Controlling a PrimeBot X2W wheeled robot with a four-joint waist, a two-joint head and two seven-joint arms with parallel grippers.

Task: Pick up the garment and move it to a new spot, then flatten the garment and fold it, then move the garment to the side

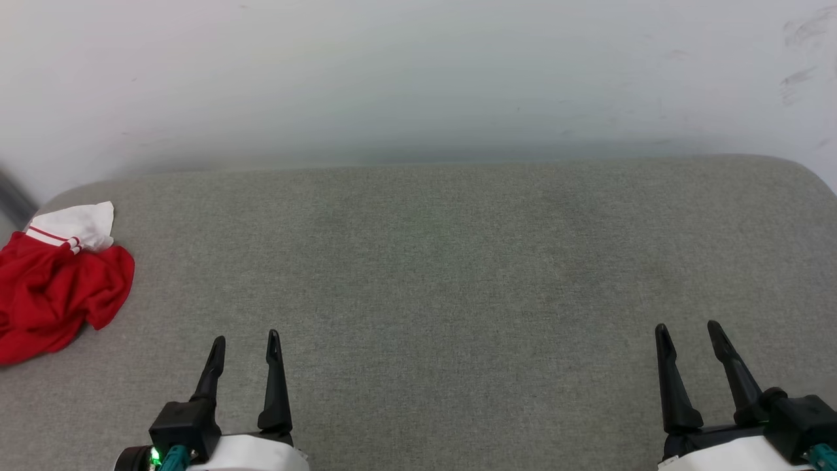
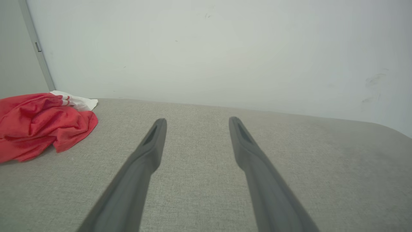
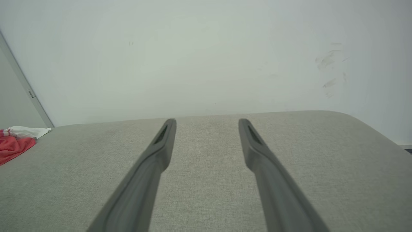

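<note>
lying crumpled far left on grey cushion [image 1: 418,261]: 1 garment [image 1: 55,291]; 2 sets jaws spread, empty.

open grey surface [image 1: 431,261], wall [image 1: 418,72] behind — garment [image 1: 55,288] far-left

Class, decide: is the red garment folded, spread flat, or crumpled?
Crumpled: the garment lies bunched in uneven creases, with one white sleeve poking out at the far side.
</note>
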